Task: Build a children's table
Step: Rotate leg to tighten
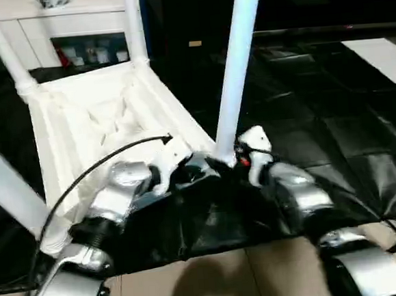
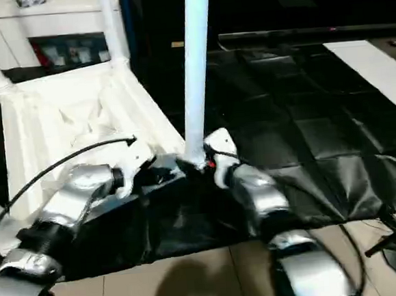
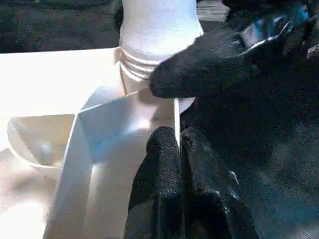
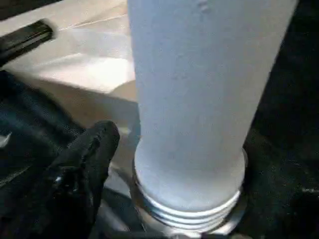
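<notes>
Floor: pale tiles (image 1: 276,272) nearest the camera.
Covering: black creased sheet (image 1: 335,144) spread over the floor.
Furniture: white glass-doored cabinet (image 1: 72,34) at the back.
Back of room: dark.

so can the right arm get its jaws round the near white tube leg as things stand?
Probably yes. The right gripper sits at the base of the near white round tube leg, beside the corner socket. One black finger lies alongside the leg's threaded end, with nothing between.

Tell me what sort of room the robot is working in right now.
Probably an indoor room set up as a work area: a tiled floor with a black sheet spread over it, an upturned white table on that sheet, and a white cabinet against the back wall.
</notes>
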